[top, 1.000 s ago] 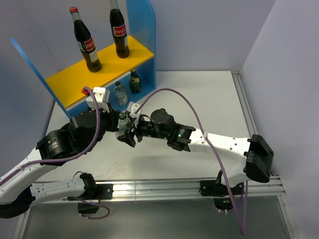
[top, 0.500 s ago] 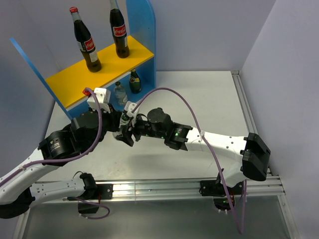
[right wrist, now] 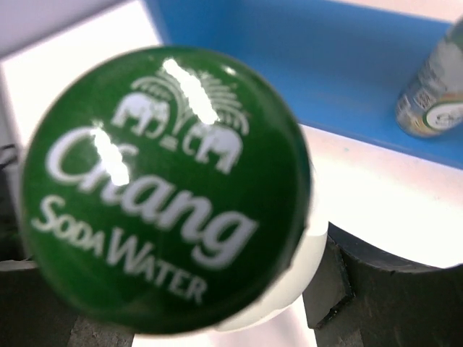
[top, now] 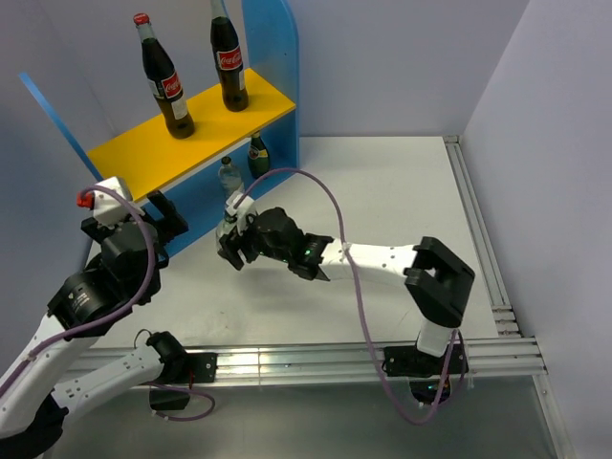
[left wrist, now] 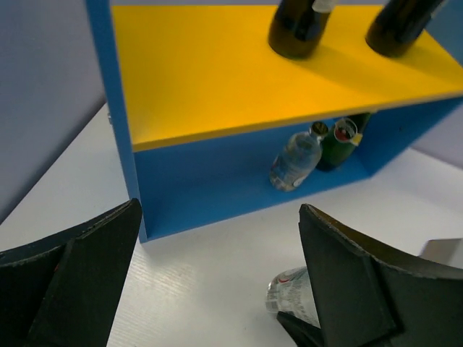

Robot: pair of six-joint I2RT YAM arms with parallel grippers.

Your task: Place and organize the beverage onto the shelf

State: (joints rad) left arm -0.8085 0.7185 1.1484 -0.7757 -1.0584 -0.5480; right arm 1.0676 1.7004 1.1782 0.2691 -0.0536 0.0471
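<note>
Right now the one soda bottle (top: 230, 214) not yet shelved stands upright just in front of the shelf (top: 143, 143). Its green cap (right wrist: 166, 188) fills the right wrist view because your right pincer (top: 233, 243) is clenched around it below the cap, probably so it can be set down standing. Under the yellow board (left wrist: 217, 72), a clear bottle (top: 229, 177) and a dark green bottle (top: 258, 155) stand side by side near the shelf's right panel, and both cola bottles (top: 163, 81) sit on top. Your left pincer (left wrist: 218, 210) hangs released, fingers wide apart, facing the shelf's left end. You cannot tell whether the held bottle touches the counter (top: 402, 182).
</note>
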